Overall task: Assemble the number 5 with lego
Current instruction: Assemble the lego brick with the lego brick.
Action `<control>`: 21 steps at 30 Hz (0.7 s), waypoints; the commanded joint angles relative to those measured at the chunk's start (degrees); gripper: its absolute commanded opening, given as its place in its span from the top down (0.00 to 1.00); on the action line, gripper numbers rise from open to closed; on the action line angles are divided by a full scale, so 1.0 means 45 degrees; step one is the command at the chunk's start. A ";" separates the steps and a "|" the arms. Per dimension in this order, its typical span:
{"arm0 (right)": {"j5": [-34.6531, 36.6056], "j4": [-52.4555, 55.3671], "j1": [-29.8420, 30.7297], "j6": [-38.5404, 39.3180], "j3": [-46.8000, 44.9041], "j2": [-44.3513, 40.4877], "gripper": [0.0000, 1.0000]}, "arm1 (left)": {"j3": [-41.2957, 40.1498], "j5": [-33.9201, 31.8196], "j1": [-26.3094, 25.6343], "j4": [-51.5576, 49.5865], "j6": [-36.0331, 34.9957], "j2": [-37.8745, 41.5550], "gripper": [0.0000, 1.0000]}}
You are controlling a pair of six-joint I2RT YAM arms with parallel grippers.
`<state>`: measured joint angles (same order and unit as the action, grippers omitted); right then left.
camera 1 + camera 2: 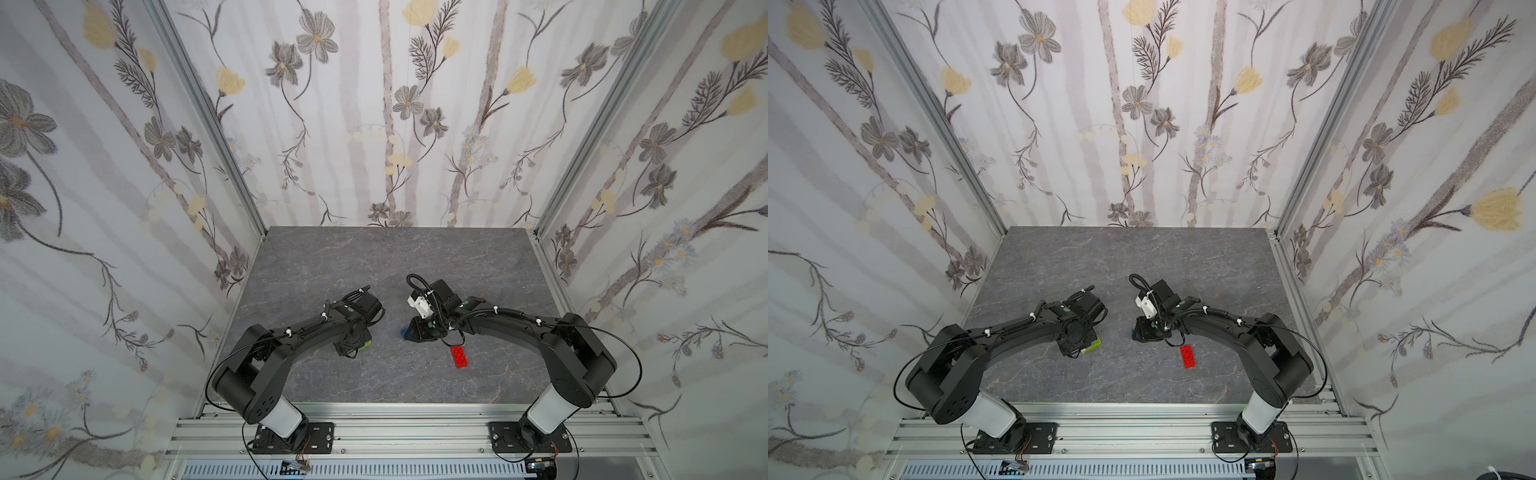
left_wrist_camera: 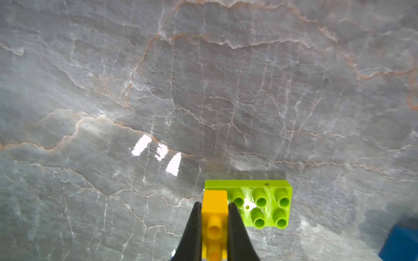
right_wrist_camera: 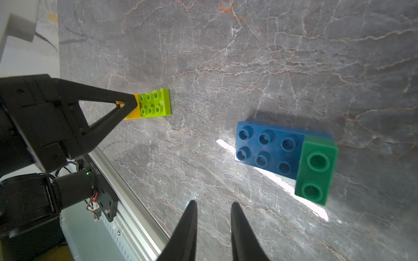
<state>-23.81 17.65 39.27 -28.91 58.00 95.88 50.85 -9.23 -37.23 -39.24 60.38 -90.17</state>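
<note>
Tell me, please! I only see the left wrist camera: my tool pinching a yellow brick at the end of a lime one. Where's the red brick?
Observer: The red brick lies flat on the table, near the right arm.
Operator: What's the blue thing in my corner?
Observer: A blue brick with a dark green brick sitting on one end.
Operator: Is the other tool grabbing it?
Observer: No. The right tool is open and empty, short of it.
</note>
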 commanded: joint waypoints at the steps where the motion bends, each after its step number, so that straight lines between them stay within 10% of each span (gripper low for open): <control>1: 0.0155 -0.0113 -0.0012 -0.0144 0.0044 0.0021 0.73 | 0.0067 -0.0224 -0.0069 -0.1156 0.0088 -0.0176 1.00; 21: 0.0300 0.0165 -0.0414 -0.0103 -0.0232 -0.0759 0.73 | 0.0289 -0.0336 -0.0230 0.0396 -0.1466 -0.0940 1.00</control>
<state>-23.77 17.74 37.78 -28.91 57.17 93.58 52.01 -10.94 -38.37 -41.69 56.64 -92.66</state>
